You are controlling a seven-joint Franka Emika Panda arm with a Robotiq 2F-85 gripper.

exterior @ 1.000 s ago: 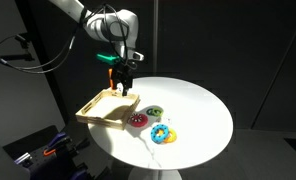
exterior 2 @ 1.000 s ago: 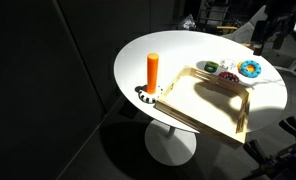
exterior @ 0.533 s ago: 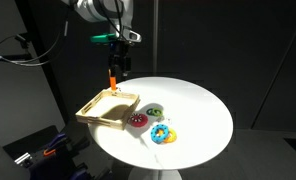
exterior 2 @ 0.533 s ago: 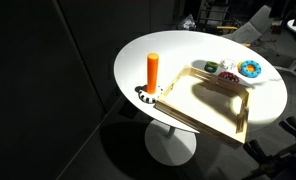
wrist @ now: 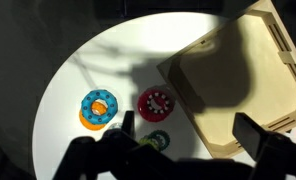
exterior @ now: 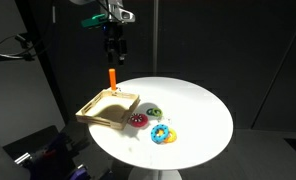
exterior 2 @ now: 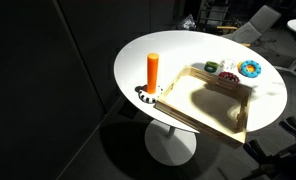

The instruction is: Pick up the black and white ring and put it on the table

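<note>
Black and white ring [exterior 2: 145, 96] lies on the table [exterior 2: 138, 55] at the foot of the orange peg [exterior 2: 153, 70], by the wooden tray [exterior 2: 213, 105] corner; it looks to be around the peg base, but the view is too small to be sure. Gripper [exterior: 113, 55] hangs high above the tray's edge, well clear of the ring. Red ring [wrist: 155, 102], blue and yellow ring [wrist: 99, 106] and a green piece [wrist: 155, 140] sit together beyond the tray. Arm points straight down; in the wrist view the fingers [wrist: 253, 135] stand apart, holding nothing.
</note>
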